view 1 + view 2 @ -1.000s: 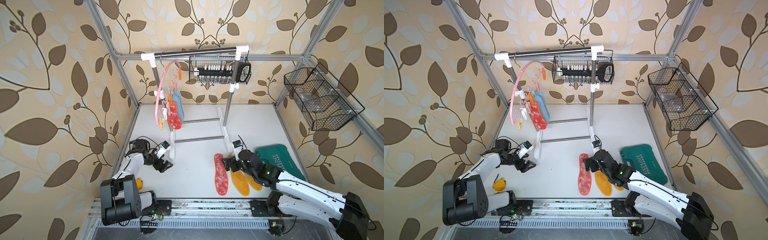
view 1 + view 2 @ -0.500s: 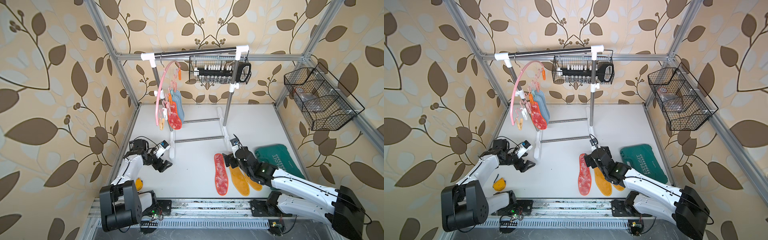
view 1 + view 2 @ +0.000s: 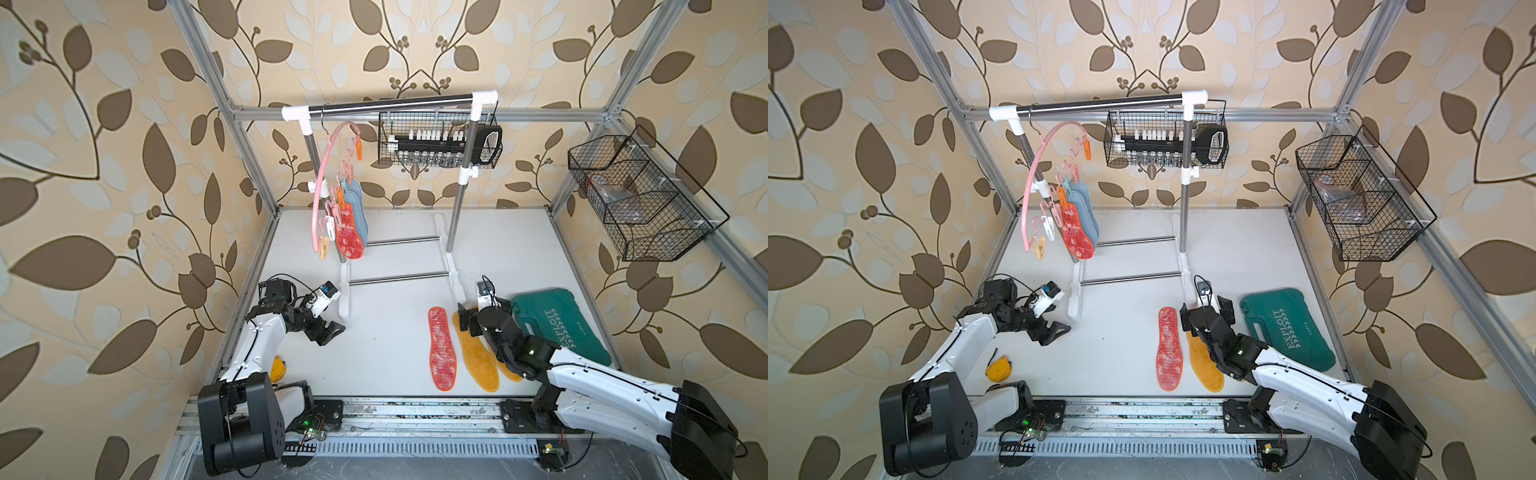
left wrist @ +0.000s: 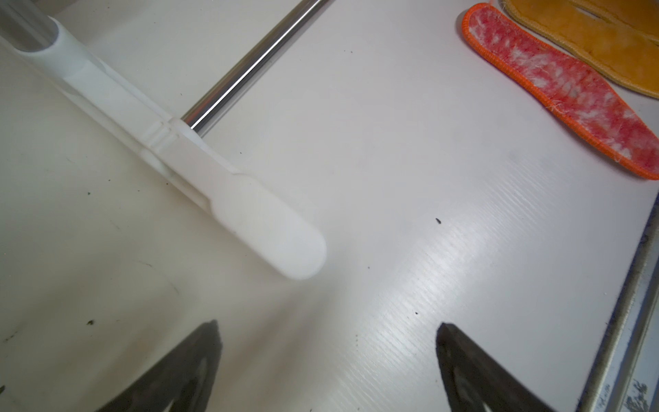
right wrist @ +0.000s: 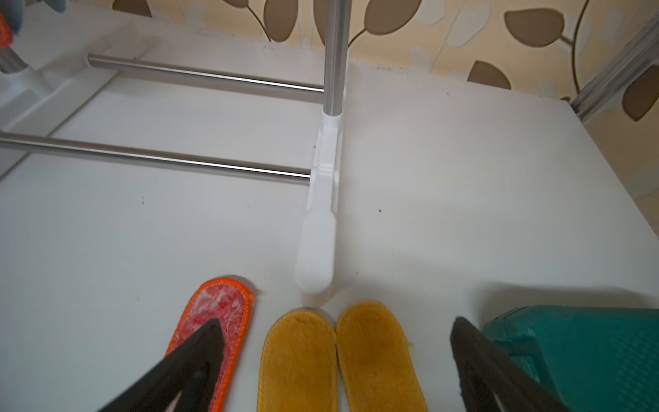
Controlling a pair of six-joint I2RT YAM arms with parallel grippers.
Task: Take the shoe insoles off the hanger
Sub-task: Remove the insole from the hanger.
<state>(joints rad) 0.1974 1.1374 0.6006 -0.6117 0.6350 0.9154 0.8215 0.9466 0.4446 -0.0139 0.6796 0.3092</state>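
On the white table (image 3: 395, 257) the steel rack (image 3: 399, 103) stands far of centre, and a green case (image 3: 561, 328) lies at the near right. The pink hanger (image 3: 319, 195) hooks on the left end of the rack's top bar. It carries one red insole (image 3: 349, 237) in front, with what look like two grey insoles (image 3: 360, 208) behind it. The other red insole (image 3: 441, 349) and two yellow insoles (image 5: 299, 360) lie flat at near right, just left of the case. So I judge I'm about halfway, between picks. My right gripper (image 3: 1205, 312) hangs low over the heels of the yellow pair, jaws wide and empty. My left gripper (image 3: 1054, 333) sits low at near left by the rack's left foot, also wide and empty. Next I'd lift an arm up and far-left to the hanging red insole, close on its lower end, and pull it down out of its clip without swinging the hanger off the bar.
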